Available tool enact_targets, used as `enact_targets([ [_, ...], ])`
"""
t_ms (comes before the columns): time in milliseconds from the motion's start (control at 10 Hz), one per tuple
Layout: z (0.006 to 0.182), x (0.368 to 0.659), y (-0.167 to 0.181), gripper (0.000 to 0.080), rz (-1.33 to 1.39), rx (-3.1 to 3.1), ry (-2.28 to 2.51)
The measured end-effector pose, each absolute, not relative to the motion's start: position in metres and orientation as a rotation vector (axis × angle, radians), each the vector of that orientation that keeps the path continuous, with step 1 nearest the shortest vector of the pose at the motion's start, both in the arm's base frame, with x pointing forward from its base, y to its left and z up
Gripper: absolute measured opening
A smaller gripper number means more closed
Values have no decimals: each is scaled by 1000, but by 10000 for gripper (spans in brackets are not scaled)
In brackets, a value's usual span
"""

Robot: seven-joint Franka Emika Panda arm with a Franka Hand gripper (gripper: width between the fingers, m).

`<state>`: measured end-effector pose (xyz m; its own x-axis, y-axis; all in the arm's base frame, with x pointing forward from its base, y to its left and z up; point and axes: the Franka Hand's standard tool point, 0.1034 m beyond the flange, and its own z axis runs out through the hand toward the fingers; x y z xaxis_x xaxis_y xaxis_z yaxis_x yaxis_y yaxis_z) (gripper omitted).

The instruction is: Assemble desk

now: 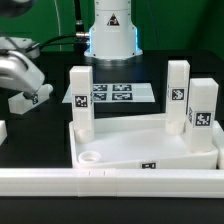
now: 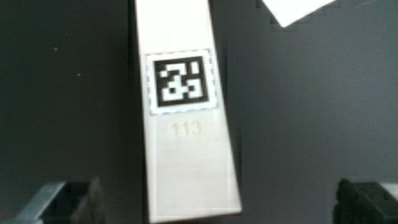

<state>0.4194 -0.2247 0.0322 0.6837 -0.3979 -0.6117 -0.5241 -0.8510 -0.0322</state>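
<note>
The desk top [image 1: 140,148], a white tray, lies in the middle of the exterior view. Three white legs stand upright at its corners: one on the exterior view's left [image 1: 80,100] and two on the right [image 1: 178,95] [image 1: 203,112]. The near-left round socket [image 1: 90,157] holds nothing. A fourth leg [image 1: 30,98] [image 2: 183,130] lies flat on the black table at the exterior view's left. My gripper [image 1: 24,82] [image 2: 210,204] hangs just above it, open. In the wrist view its dark fingers [image 2: 45,205] stand on either side of the leg, apart from it.
The marker board [image 1: 110,95] lies behind the tray, in front of the robot base [image 1: 110,30]; a white corner [image 2: 329,10] in the wrist view may be part of it. A long white rail [image 1: 110,182] runs along the front. A white piece [image 1: 3,130] shows at the left edge.
</note>
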Motion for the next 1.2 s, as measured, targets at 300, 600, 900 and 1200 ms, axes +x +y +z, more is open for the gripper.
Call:
enact_targets([
  [300,25,412,-229,649,1135,-2566,722],
  [600,26,406,-229,649,1384,-2404,696],
  [900,18,416,-233,649,1366,-2441,687],
  [1200,7,417,-223,649,1355,-2453,670],
])
